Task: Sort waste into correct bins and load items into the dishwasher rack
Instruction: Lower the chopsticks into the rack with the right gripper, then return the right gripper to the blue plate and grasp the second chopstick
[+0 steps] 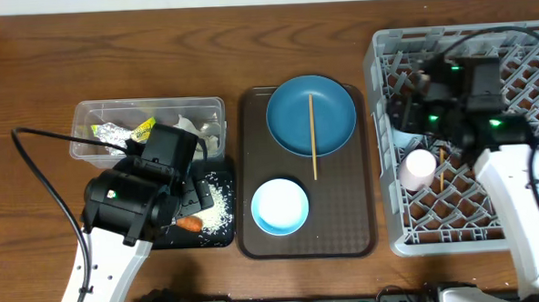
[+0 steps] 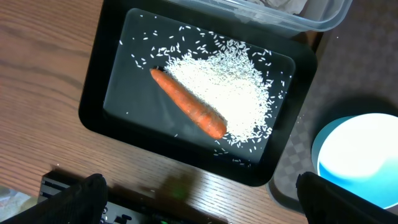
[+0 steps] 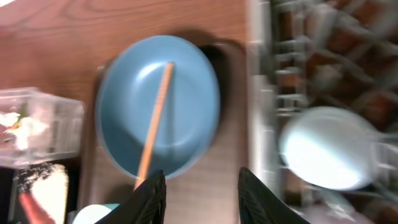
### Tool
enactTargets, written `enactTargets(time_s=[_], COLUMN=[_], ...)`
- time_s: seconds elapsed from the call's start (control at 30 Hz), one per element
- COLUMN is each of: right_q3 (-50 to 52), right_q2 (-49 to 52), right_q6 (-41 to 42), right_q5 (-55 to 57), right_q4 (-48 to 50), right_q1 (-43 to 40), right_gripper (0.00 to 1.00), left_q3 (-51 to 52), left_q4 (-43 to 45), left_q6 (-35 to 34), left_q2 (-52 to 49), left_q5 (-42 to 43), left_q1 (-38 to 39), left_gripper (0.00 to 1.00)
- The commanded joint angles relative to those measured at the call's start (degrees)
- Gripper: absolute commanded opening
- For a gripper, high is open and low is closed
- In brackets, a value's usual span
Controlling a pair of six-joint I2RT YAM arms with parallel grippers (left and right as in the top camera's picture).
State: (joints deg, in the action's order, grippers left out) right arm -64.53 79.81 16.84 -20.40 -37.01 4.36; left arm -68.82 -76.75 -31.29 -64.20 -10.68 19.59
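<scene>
The blue plate [image 1: 311, 115] sits on the brown serving tray with one wooden chopstick [image 1: 313, 135] across it. The white bowl [image 1: 280, 207] stands below it. The carrot [image 2: 186, 111] and rice scraps [image 2: 233, 93] lie in the black tray [image 2: 99, 93]. The clear tub [image 1: 150, 129] holds tissues and the foil wrapper. A pale cup [image 1: 418, 167] lies in the grey rack [image 1: 473, 229]. My left gripper [image 2: 202, 205] is open and empty above the black tray's near edge. My right gripper [image 3: 205, 199] is open and empty, above the rack's left edge, with the plate [image 3: 155, 106] in its view.
The brown serving tray [image 1: 310, 245] lies between the black tray and the rack. A second chopstick [image 1: 441, 166] stands among the rack's pegs. The left arm covers part of the black tray in the overhead view. Cables run over the rack's far side and the table's left.
</scene>
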Motion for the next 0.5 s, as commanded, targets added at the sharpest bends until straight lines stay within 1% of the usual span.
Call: enactTargets(time_s=[0.0, 0.23, 0.33, 0.47], right_q3=[-0.9, -0.9, -0.9, -0.9], right_q2=[1.6, 7.1, 10.2, 15.1], right_q6=[5.7, 10.3, 12.2, 12.6], right_q5=[4.2, 15.2, 18.7, 20.0], right_q4=[1.4, 5.1, 6.6, 9.7], right_q1=[5.4, 16.1, 19.1, 22.3], right_gripper=[0.38, 0.38, 0.38, 0.4], left_q3=[0.4, 0.4, 0.4, 0.4], left_q4=[-0.4, -0.3, -0.3, -0.3], left_q6=[0.2, 0.2, 0.2, 0.2], left_q2=[-0.2, -0.2, -0.2, -0.2], left_q5=[-0.3, -0.3, -0.3, -0.3], left_q1=[-0.3, -0.3, -0.3, -0.3], left_gripper=[1.0, 1.0, 1.0, 1.0])
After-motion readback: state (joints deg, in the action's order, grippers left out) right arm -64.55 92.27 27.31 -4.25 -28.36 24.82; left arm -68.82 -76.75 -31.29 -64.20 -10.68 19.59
